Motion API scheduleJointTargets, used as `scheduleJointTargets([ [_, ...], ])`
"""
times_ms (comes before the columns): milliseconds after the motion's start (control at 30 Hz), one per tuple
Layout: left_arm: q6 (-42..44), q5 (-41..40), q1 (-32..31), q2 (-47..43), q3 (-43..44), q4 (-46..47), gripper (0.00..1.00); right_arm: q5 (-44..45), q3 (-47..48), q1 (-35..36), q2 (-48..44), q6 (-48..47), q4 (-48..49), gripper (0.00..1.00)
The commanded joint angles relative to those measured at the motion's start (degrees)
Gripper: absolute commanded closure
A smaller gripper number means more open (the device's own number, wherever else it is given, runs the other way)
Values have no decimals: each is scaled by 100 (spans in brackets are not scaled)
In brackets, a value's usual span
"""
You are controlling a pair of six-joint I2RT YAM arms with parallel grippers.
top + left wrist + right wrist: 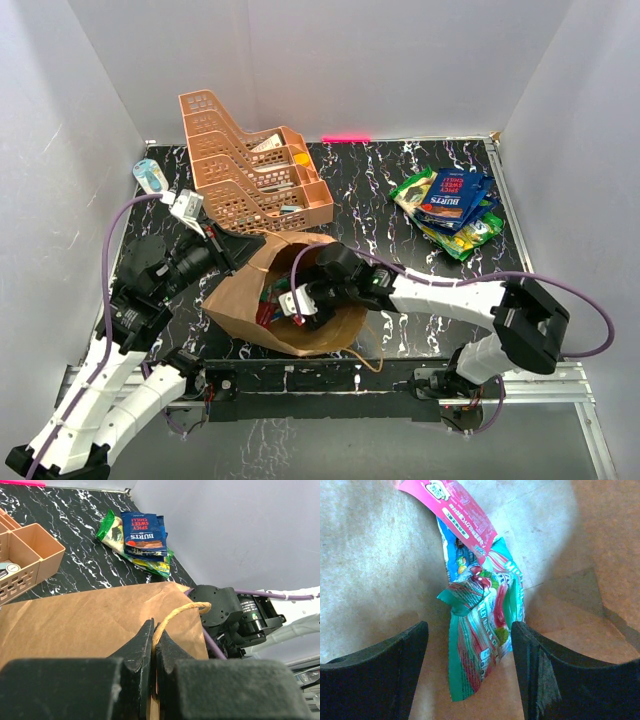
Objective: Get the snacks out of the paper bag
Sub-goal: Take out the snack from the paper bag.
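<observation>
Right gripper [470, 630] sits inside the paper bag [370, 555], a small wrapper [482, 610] right between its jaws and another packet [465, 512] just past it. Left gripper [154, 645] is on the bag's twine handle [180, 612], chip bag pile [142, 535] well ahead of it, tray rack [30, 550] ahead-left.

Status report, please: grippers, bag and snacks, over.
Left gripper shut on twine handle of paper bag. Right gripper open inside bag, over teal packet. Blue chip bag already out. Packet unobstructed.

Brown matt paper bag [235, 295] with soft creases, rough twine handle [175, 614], shiny crinkly foil snacks [452, 205], glossy teal wrapper [480, 645], orange plastic mesh tray rack [215, 130], smooth black tabletop [370, 190] with white marble streaks
</observation>
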Motion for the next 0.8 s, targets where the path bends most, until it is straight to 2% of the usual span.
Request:
scheduleJointTargets([
  [0,165,-59,-11,13,291,-34,100,341,-13,51,270,-341,297,30],
  [67,153,-47,-11,-21,295,-22,100,671,-15,53,470,-294,759,30],
  [233,215,-41,-7,-132,311,-189,100,1045,554,53,1153,-291,869,37],
  [333,287,-151,-10,-236,315,-396,100,1383,785,58,1432,-254,1009,45],
  [400,302,-215,-11,-326,287,-507,100,1487,893,54,1533,-234,1052,55],
  [633,314,-464,-11,-572,147,-807,100,1105,855,55,1102,22,1074,85],
  [767,281,-689,-11,-593,148,-885,100,803,599,54,604,158,1073,92],
])
